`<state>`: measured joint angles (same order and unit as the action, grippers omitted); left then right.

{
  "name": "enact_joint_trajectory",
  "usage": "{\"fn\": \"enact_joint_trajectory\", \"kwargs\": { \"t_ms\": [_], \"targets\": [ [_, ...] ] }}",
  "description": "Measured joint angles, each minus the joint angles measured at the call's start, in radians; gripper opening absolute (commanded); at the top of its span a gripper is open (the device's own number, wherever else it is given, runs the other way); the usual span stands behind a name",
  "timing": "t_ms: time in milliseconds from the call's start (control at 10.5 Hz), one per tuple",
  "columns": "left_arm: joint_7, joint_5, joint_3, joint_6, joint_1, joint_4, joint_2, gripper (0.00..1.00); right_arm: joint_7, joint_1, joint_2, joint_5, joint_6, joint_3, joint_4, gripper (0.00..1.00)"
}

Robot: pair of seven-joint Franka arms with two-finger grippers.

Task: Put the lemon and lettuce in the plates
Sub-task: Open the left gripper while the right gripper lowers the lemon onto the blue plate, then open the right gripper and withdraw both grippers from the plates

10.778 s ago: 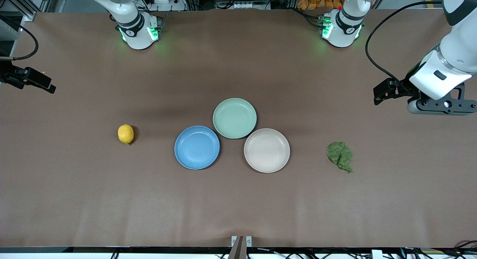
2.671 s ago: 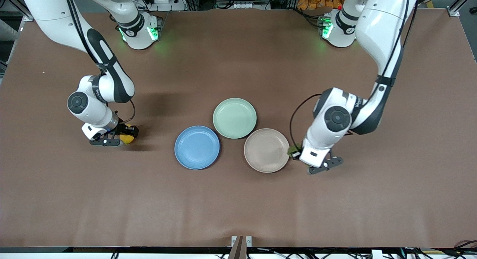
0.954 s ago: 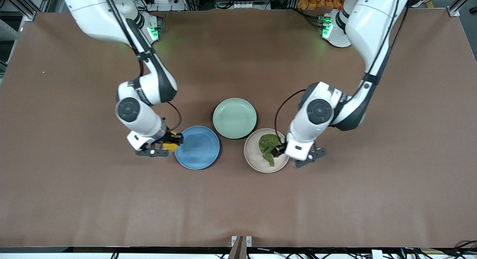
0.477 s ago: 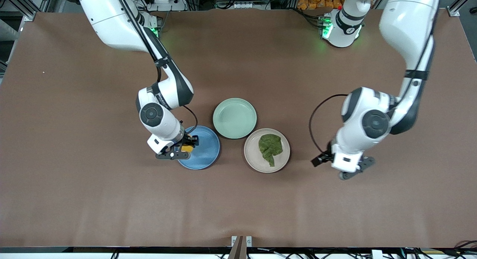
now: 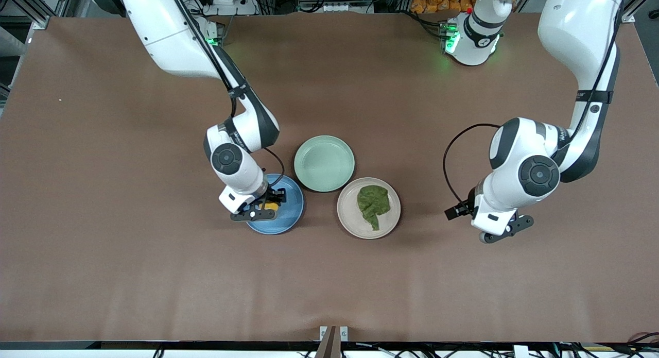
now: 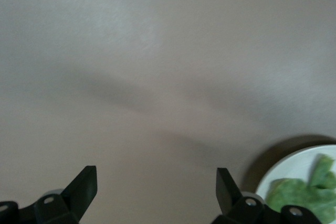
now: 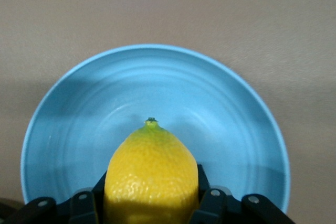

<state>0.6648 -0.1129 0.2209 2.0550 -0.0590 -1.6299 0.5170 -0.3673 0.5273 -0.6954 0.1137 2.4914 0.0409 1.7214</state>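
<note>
The yellow lemon [image 7: 151,174] sits between the jaws of my right gripper [image 5: 271,202], which is shut on it just over the blue plate [image 5: 289,214]. In the right wrist view the blue plate [image 7: 157,82] fills the space under the fruit. The dark green lettuce [image 5: 374,203] lies in the pale beige plate [image 5: 351,209]. My left gripper [image 5: 460,214] hangs open and holds nothing, over bare table toward the left arm's end, apart from the beige plate. Its wrist view shows its fingertips [image 6: 84,184] wide apart, with the beige plate's rim [image 6: 291,163] and the lettuce [image 6: 302,195] at one corner.
A mint-green plate [image 5: 324,163] with nothing in it touches both other plates and lies farther from the front camera. Brown table cloth [image 5: 329,286] stretches all around the three plates.
My right gripper has carried the lemon from beside the blue plate to over it. My left gripper has drawn away from the beige plate toward its own end, leaving the lettuce there.
</note>
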Motion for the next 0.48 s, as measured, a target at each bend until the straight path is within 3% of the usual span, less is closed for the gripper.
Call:
{"fn": "enact_joint_trajectory", "kwargs": {
  "t_ms": [95,286,477],
  "targets": [
    [-0.054,0.000,-0.005,0.000,0.014,-0.033,-0.015,1.00,0.000,0.001,-0.006,0.000,0.008,0.000,-0.001,1.00],
    [-0.174,0.001,-0.064,0.000,0.015,-0.122,-0.080,1.00,0.000,0.001,-0.006,0.000,0.008,0.001,-0.006,1.00],
    [-0.302,0.044,-0.191,0.019,-0.048,-0.289,-0.232,1.00,0.001,0.002,-0.006,0.000,0.008,0.002,-0.016,1.00]
  ]
}}
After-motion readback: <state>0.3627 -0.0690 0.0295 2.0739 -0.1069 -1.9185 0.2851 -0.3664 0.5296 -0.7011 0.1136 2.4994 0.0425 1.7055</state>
